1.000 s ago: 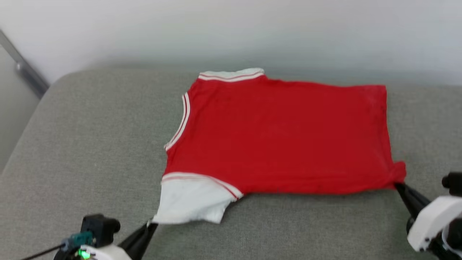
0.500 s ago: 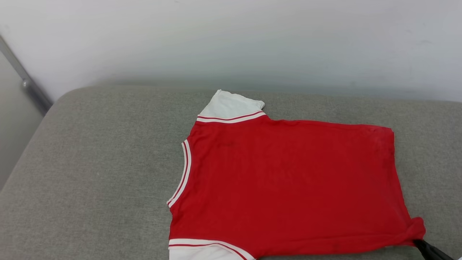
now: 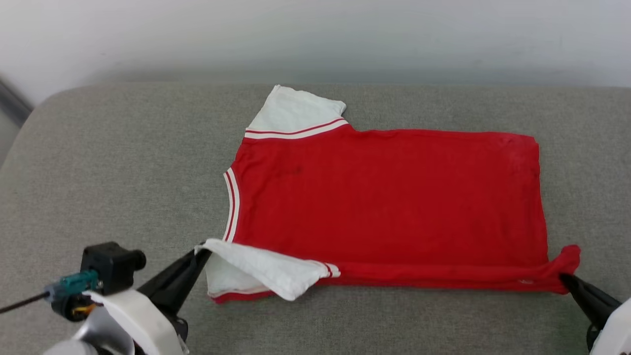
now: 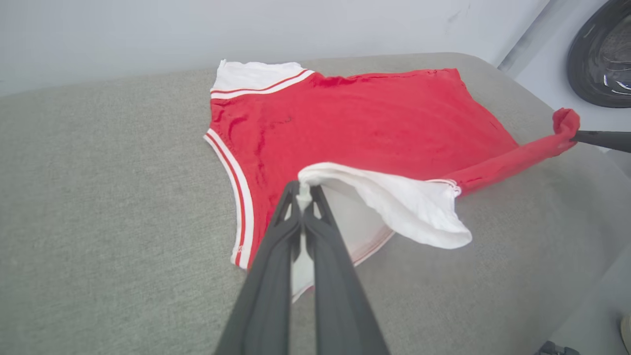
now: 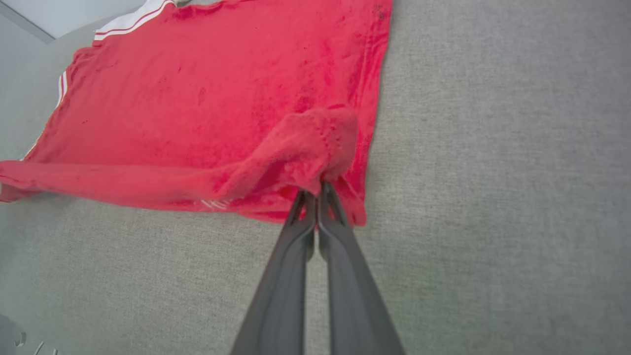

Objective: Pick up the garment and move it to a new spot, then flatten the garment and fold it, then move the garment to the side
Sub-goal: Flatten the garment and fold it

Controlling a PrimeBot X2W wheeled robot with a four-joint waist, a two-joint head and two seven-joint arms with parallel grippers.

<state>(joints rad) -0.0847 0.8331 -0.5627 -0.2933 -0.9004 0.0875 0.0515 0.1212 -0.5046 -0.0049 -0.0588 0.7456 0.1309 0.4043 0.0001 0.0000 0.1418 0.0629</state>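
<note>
Judging from how it lies, the red jersey T-shirt is spread plain side up across the middle of the grey upholstered cushion, collar toward the robot's left and hem toward its right. The pick-up, the move to a new spot and most of the flattening therefore look done. The fold looks just begun. The left claw is clamped together on the edge of the near white sleeve, which is lifted and curled over toward the body. The right claw is clamped on the near hem corner, which is bunched into a small red knot. Between the two, the near long edge is raised off the cushion as a taut roll. The far white sleeve lies flat, and the far half of the shirt rests smooth on the fabric. What is left, in my judgement, is laying that near edge down partway across the body, making any further folds, letting go, and then shifting the folded shirt to the side.
</note>
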